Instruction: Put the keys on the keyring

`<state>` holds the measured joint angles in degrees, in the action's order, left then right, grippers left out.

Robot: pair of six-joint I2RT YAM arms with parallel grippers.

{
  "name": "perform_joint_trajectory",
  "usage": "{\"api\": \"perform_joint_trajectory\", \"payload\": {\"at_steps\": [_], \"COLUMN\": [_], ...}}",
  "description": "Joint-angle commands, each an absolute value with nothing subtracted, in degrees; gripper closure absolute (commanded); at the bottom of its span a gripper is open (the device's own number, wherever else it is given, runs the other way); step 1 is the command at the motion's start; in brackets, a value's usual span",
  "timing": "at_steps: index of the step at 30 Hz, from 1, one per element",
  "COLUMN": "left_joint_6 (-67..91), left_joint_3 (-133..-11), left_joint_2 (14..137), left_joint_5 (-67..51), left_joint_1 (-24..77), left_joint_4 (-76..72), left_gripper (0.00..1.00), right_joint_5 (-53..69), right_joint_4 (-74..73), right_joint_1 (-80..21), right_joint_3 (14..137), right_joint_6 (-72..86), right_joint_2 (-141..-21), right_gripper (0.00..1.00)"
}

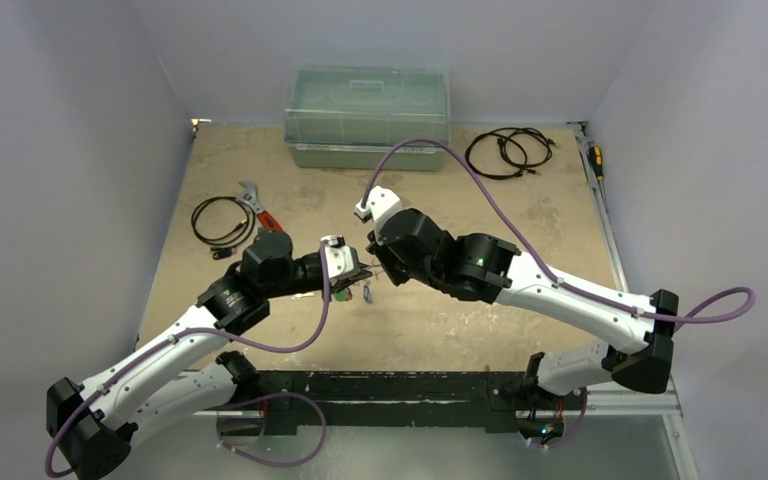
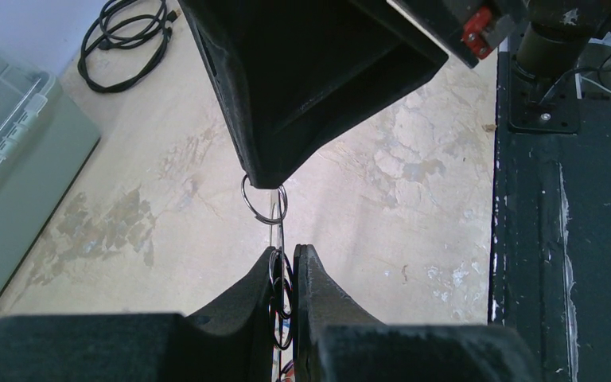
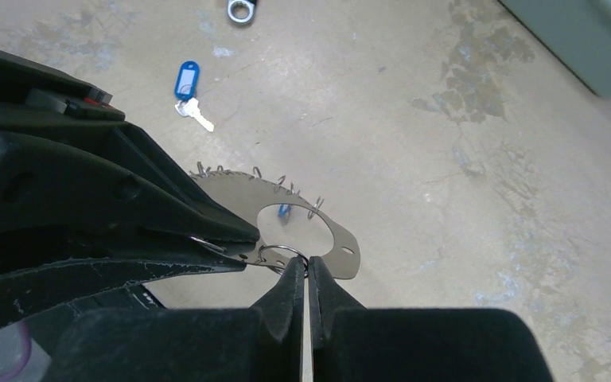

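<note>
Left arm (image 1: 160,352), right arm (image 1: 572,296) converging, jaws clamped

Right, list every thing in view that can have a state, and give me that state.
Left fingers: shut on the keyring.
Right fingers: shut on a small ring at the keyring's edge.
Keyring: held off the table, between the two arms.
Blue-tagged key: lying loose on the table, not on the keyring.
Storage box: lid closed.
Black cables: coiled.

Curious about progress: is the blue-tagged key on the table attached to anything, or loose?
Loose. The blue-tagged key lies alone on the table, clear of the small ring pinched by the right gripper.
</note>
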<state>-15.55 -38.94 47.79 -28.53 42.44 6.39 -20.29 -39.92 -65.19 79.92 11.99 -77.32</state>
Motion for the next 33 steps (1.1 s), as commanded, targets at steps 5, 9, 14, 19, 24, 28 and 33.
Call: {"api": "perform_joint_trajectory", "payload": {"at_steps": [5, 9, 14, 19, 24, 28, 33], "left_joint_6": [-12.1, -10.8, -10.6, -10.3, -10.0, -9.2, -8.1], "left_joint_3": [-41.1, -41.0, -41.0, -41.1, -41.1, -41.4, -42.1], "left_joint_2": [47.7, 46.4, 45.7, 44.5, 43.2, 42.2, 42.6], "left_joint_5": [-32.6, -31.8, -31.1, -32.1, -33.2, -32.5, -30.9], "left_joint_1": [42.6, 42.6, 42.6, 42.6, 42.5, 42.5, 42.5], "left_joint_4": [6.1, 4.6, 4.0, 3.3, 2.3, 0.9, -2.3], "left_gripper": [1.0, 1.0, 0.85, 0.71, 0.65, 0.64, 0.65], "right_joint_5": [-30.2, -32.0, -33.2, -32.3, -30.0, -29.2, -28.0], "right_joint_4": [-31.2, -20.0, -9.7, 1.4, 10.9, 14.2, 14.4], "right_joint_1": [-66.1, -66.3, -67.2, -67.9, -68.2, -68.5, -69.3], "right_joint_3": [79.2, 71.4, 63.8, 55.3, 49.5, 47.7, 47.4], "right_joint_6": [7.5, 5.3, 2.3, -1.3, -5.1, -7.8, -8.8], "right_joint_2": [-75.8, -71.0, -65.7, -60.5, -56.8, -54.8, -53.9], "right_gripper": [1.0, 1.0, 1.0, 1.0, 1.0, 1.0, 1.0]}}
